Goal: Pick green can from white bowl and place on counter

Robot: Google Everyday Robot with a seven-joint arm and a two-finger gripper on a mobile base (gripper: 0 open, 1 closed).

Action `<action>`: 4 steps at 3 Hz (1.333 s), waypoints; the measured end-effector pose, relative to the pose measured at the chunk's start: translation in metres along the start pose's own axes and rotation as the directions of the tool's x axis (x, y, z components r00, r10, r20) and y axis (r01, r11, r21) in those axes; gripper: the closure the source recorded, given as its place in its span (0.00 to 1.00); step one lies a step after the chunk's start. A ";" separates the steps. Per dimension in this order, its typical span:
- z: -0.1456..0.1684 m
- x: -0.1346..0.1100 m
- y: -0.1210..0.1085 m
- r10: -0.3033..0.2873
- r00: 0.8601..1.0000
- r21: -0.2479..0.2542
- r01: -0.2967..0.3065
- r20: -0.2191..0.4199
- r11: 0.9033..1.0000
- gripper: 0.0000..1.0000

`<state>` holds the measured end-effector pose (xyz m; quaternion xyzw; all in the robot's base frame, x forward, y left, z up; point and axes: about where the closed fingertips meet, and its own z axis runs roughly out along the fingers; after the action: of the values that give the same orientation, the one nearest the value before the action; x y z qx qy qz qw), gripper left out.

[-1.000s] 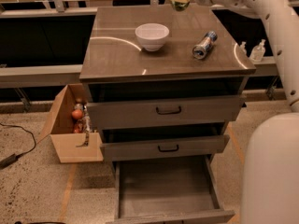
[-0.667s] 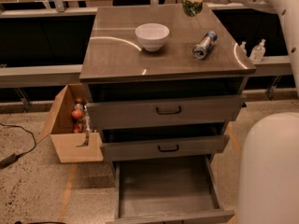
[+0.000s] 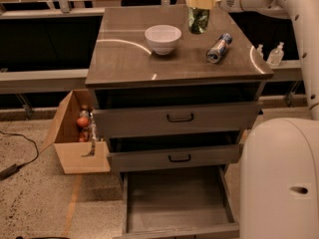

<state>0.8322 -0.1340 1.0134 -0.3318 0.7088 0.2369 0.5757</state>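
Note:
My gripper (image 3: 199, 5) reaches in from the upper right and is shut on the top of the green can (image 3: 198, 21). The can hangs upright, right of and behind the white bowl (image 3: 162, 38). Its bottom is well above the counter (image 3: 129, 63). The bowl stands upright near the middle of the counter and looks empty.
A silver-and-blue can (image 3: 219, 48) lies on its side on the counter, right of the bowl. A cardboard box (image 3: 75, 148) with items stands on the floor at the left. The bottom drawer (image 3: 177, 198) is pulled open. Small bottles (image 3: 275, 54) stand on a ledge at the right.
The gripper has moved down and slightly right with the green can, bringing it from the frame's top edge down toward the counter beside the bowl.

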 end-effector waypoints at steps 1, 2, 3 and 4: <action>0.021 0.009 0.005 0.066 0.998 -0.026 -0.066 -0.004 0.997 1.00; 0.044 0.036 0.007 0.114 0.992 -0.026 -0.116 -0.059 0.993 1.00; 0.057 0.053 0.010 0.137 0.986 -0.028 -0.141 -0.094 0.990 1.00; 0.064 0.065 0.011 0.170 0.979 -0.022 -0.174 -0.112 0.985 0.82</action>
<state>0.8584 -0.0931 0.9348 -0.2908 0.7614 0.2785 0.5080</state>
